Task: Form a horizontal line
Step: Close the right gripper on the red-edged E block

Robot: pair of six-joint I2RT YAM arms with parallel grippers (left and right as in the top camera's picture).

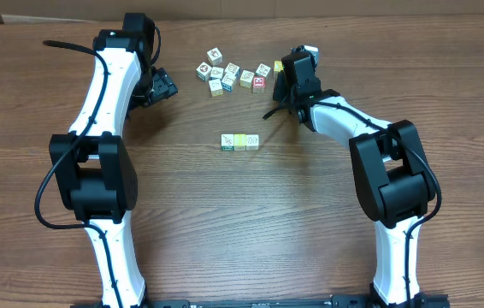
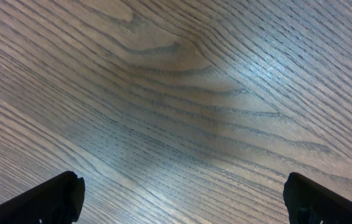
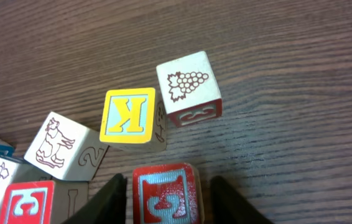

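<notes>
Left gripper [image 2: 182, 199]: fully spread, nothing between the fingers. It hangs over bare tabletop [image 1: 310, 214], left of the loose cluster [image 1: 233, 77], and takes no part in the work.

Horizontal line [image 1: 240, 142]: three cubes touching edge to edge, mid-tabletop, between the two arms and nearer the arm bases than the cluster. Order is white-and-green, pale yellow, then a pale cube with red trim. The long axis runs left to right, and both ends are free.

Right gripper [image 3: 168, 180]: partly open at the right edge of the cluster, one finger on each side of a red cube [image 3: 165, 196]. Thin gaps seem to show on both sides, so I cannot tell whether the fingers press on it. Just past it lie a yellow K cube [image 3: 128, 118] and a grape cube [image 3: 188, 87], both close but apart from the fingers.

Key relation: from the right gripper, the line lies back toward the bases and to its left. The line's right end is the closer end, and this arm looks slightly nearer than the left. Judgement: if the red cube is taken, it should go flush against that right end, on the same axis. It should come in from the side so the row is not pushed crooked.

Views:
- Overhead shows the line and both arms, but the gripper body hides the red cube and the finger spacing.
- Right wrist shows the fingers and cube faces, but not the line.
- Left wrist shows only wood grain.
</notes>
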